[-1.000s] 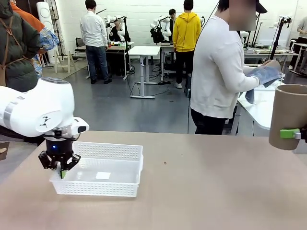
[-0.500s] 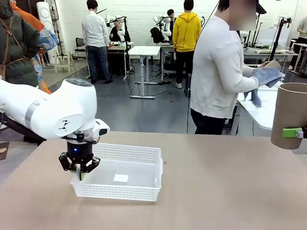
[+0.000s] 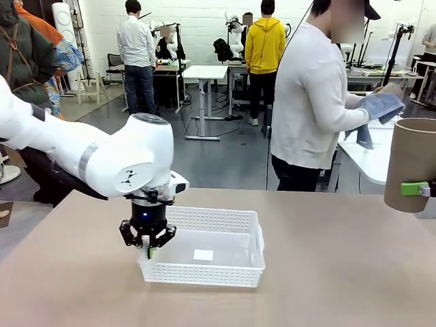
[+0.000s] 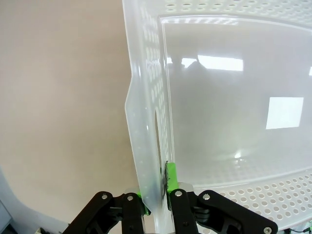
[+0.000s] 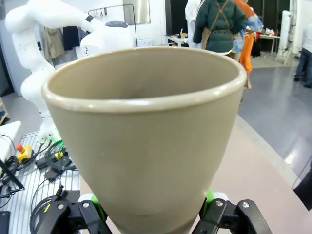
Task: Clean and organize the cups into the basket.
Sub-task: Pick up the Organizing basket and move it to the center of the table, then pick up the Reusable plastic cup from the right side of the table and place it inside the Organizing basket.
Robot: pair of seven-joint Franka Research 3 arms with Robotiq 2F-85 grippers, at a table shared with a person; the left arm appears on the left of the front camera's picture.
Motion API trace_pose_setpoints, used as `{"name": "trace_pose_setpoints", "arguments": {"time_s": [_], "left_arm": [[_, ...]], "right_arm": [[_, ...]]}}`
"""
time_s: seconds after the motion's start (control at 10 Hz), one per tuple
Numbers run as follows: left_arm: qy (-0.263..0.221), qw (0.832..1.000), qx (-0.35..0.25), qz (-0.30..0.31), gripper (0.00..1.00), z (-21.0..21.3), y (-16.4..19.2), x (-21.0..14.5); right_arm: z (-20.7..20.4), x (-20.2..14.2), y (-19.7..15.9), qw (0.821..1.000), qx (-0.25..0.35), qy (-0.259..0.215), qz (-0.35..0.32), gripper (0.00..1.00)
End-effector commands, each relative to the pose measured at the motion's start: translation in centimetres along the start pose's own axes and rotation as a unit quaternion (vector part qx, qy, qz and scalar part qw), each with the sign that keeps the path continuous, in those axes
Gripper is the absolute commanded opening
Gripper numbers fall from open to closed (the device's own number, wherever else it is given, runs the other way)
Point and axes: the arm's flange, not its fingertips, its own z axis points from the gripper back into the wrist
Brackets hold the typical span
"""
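From the front, our left gripper (image 3: pixel 148 248) pinches the basket (image 3: pixel 225 216) by its left wall; the brown cup (image 3: pixel 411 163) hangs well to its right. Left wrist: we fear the thin rim slipping free. Right wrist: the right gripper (image 5: pixel 151 209) clamps the cup low; it may tip.

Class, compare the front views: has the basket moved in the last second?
Yes. The basket has slid right toward the middle of the table, its wall pinched by the left gripper.
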Motion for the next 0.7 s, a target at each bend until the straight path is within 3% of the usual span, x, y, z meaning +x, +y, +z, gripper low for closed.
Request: {"name": "trace_pose_setpoints", "arguments": {"time_s": [0.0,0.2,0.4,0.5,0.6], "left_arm": [[0.013,1.000,0.008,0.019,0.00,-0.8,-2.8,0.7],[0.011,1.000,0.003,0.004,0.00,-0.5,-2.9,1.1],[-0.003,1.000,-0.016,-0.021,0.00,0.9,0.7,0.8],[0.008,1.000,-0.009,-0.002,0.00,-0.4,-2.4,1.0],[0.008,1.000,-0.009,-0.002,0.00,-0.4,-2.4,1.0]], "right_arm": [[-0.2,-0.1,-0.1,1.000,0.001,-0.001,0.003,0.23],[-0.2,-0.1,-0.1,1.000,0.001,-0.001,0.003,0.23],[-0.2,-0.1,-0.1,1.000,0.001,-0.001,0.003,0.23],[-0.2,-0.1,-0.1,1.000,0.001,-0.001,0.003,0.23],[-0.2,-0.1,-0.1,1.000,0.001,-0.001,0.003,0.23]]}}
